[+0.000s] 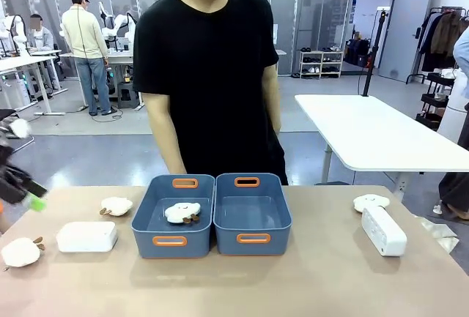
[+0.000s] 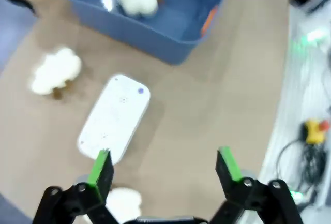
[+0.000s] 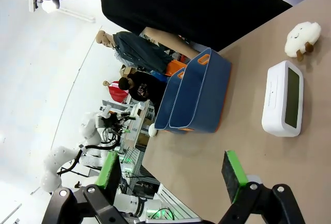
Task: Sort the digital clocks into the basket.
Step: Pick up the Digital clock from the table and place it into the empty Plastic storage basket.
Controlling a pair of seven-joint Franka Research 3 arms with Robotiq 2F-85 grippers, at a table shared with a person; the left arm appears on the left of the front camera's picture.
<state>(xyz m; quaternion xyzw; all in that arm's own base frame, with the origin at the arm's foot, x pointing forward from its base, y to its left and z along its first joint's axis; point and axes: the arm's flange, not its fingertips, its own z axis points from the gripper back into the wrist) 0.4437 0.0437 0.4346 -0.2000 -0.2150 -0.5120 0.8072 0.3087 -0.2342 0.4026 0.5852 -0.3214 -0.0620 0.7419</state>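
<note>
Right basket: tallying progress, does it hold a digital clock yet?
No; one clock lies left of the baskets, the other right.

The left gripper [image 2: 164, 166] stands wide open in its wrist view. Its two black fingers [image 2: 77, 198] rise from the bottom edge, spread far apart, with the green pads [image 2: 100, 163] turned inward and nothing between them. The wrist points steeply downward. In the front view the same gripper enters at the left edge as a blurred dark shape, one green pad tip angled down to the right. The right gripper [image 3: 171, 171] is likewise wide open and empty, aimed low and nearly level, its wrist rolled sideways.
</note>
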